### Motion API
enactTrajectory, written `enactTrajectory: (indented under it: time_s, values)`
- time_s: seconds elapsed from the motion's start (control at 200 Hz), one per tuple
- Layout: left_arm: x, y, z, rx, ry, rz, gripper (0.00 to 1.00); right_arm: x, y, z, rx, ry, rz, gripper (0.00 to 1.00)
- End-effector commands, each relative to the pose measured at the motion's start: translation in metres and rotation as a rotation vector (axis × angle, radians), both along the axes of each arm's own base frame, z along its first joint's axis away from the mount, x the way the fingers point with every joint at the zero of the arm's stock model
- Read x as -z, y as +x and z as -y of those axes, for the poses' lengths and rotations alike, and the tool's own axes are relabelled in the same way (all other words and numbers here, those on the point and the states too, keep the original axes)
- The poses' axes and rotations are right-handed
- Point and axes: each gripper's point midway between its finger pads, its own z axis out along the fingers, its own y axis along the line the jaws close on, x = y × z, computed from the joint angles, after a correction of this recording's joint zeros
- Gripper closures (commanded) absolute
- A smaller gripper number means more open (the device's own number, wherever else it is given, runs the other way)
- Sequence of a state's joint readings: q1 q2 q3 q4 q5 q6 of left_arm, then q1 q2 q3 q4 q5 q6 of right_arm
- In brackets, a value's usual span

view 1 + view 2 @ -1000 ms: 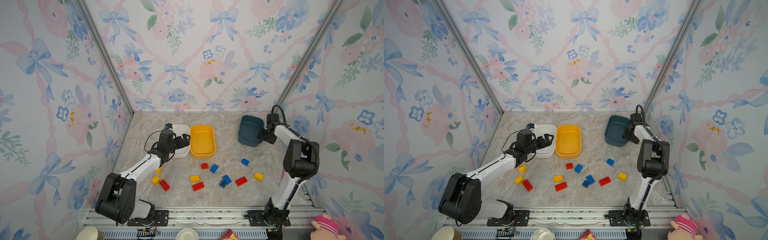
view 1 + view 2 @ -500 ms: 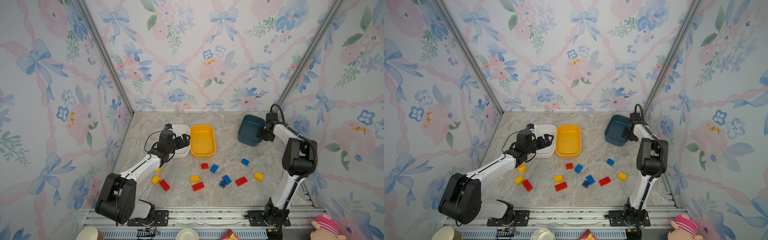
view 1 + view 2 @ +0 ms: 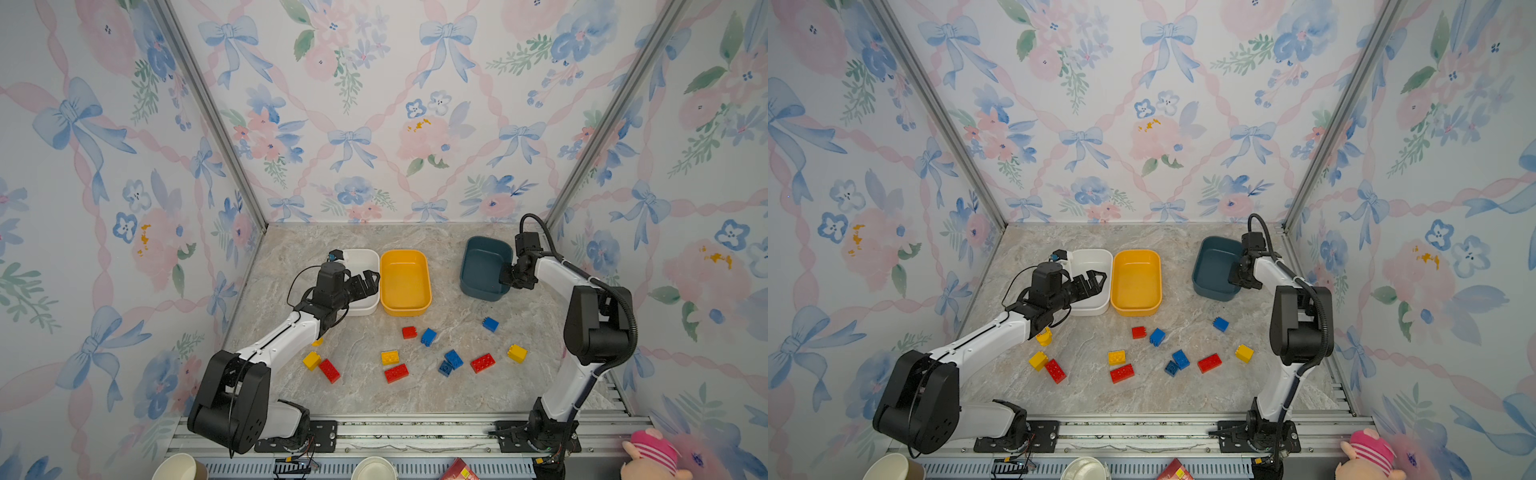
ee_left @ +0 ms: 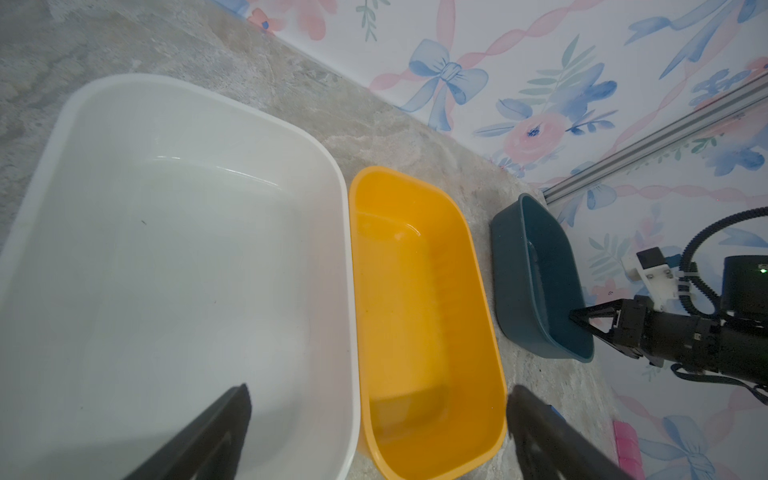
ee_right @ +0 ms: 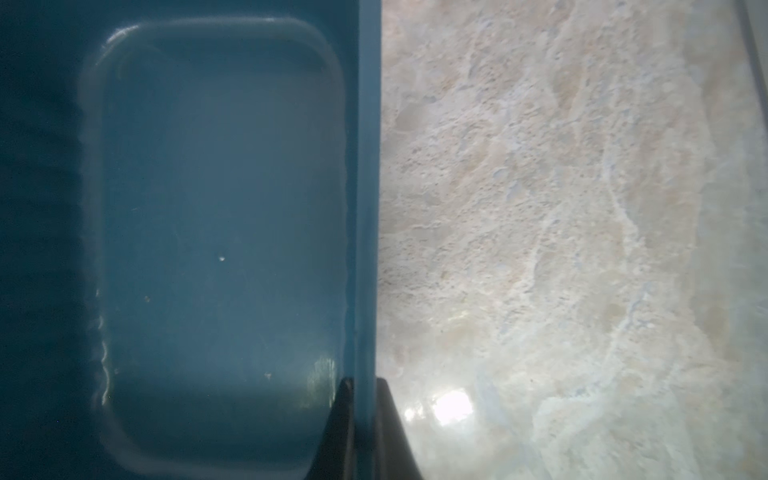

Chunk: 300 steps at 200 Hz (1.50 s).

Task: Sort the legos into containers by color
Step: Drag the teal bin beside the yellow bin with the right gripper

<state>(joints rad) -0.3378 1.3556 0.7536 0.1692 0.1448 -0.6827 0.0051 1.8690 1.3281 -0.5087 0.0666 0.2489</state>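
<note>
Overhanging one yellow lego (image 3: 1043,337): left arm (image 3: 984,340); cups (image 3: 892,467), plush (image 3: 1366,457) well apart.

Nothing legible anywhere: no words, brands or numbers to read. Only a yellow mark on the red packet (image 3: 1176,470) at the front edge, too small to make out.

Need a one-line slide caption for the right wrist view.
Wrist close-up: right pincer clamped on the side wall of the empty teal tub, marble tabletop alongside.
</note>
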Motion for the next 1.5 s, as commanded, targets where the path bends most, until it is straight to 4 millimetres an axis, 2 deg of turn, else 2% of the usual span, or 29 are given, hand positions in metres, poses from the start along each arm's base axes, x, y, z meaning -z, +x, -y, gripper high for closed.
enactTrajectory:
  time_s: [0.0, 0.24, 0.495, 0.685, 0.92, 0.995, 1.2, 1.38, 1.495]
  values:
    - [-0.009, -0.002, -0.002, 0.004, -0.018, 0.029, 0.02, -0.007, -0.018, -0.020, -0.096, -0.012, -0.021, 1.00]
    - [-0.005, -0.004, -0.002, 0.003, -0.017, 0.022, 0.02, -0.002, -0.034, -0.062, -0.248, -0.002, -0.039, 1.00]
    - [-0.007, -0.005, -0.003, 0.004, -0.017, 0.028, 0.02, 0.009, -0.043, -0.092, -0.346, 0.025, -0.073, 1.00]
    - [-0.009, -0.006, -0.005, -0.005, -0.016, 0.035, 0.02, 0.012, -0.048, -0.102, -0.369, 0.023, -0.081, 1.00]
    - [-0.008, -0.005, -0.005, -0.005, -0.015, 0.033, 0.02, 0.017, -0.051, -0.106, -0.373, 0.019, -0.096, 1.00]
    - [-0.009, -0.004, -0.004, -0.004, -0.016, 0.033, 0.02, 0.016, -0.051, -0.106, -0.371, 0.021, -0.096, 0.88]
    - [-0.010, -0.003, -0.003, 0.001, -0.019, 0.035, 0.02, 0.006, -0.049, -0.106, -0.353, 0.032, -0.071, 0.70]
    - [-0.010, -0.004, -0.004, 0.000, -0.018, 0.036, 0.02, -0.013, -0.047, -0.106, -0.325, 0.068, -0.019, 0.51]
    - [-0.012, -0.004, -0.004, 0.002, -0.019, 0.039, 0.02, -0.030, -0.048, -0.103, -0.299, 0.095, 0.018, 0.43]
